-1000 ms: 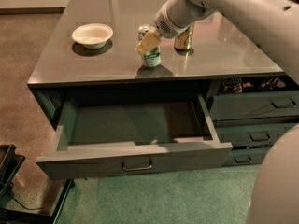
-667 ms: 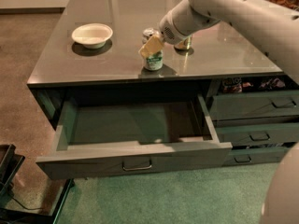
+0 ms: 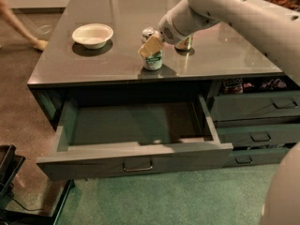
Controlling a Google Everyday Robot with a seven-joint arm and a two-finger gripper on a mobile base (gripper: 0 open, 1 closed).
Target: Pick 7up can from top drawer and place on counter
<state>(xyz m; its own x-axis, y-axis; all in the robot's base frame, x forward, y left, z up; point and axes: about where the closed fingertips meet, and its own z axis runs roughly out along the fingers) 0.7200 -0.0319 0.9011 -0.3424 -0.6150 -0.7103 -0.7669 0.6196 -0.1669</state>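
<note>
The green-and-white 7up can (image 3: 153,59) stands upright on the glossy grey counter (image 3: 225,57), near its front edge, with its shadow under it. My gripper (image 3: 151,46) reaches in from the upper right and is opening at the can's upper part; a tan finger (image 3: 150,46) lies across the can's front. The top drawer (image 3: 136,125) is pulled wide open below the counter. Its inside shows nothing in it, and its metal bar handle (image 3: 137,165) faces me.
A white bowl (image 3: 93,34) sits on the counter's left. A gold can (image 3: 185,44) stands just behind my arm. Narrow stacked grey drawers (image 3: 255,109) are at the right. A person's foot (image 3: 38,44) is at far left; a black frame (image 3: 11,172) is at the lower left.
My gripper has started to open; the can rests on the counter. The drawer has stayed open.
</note>
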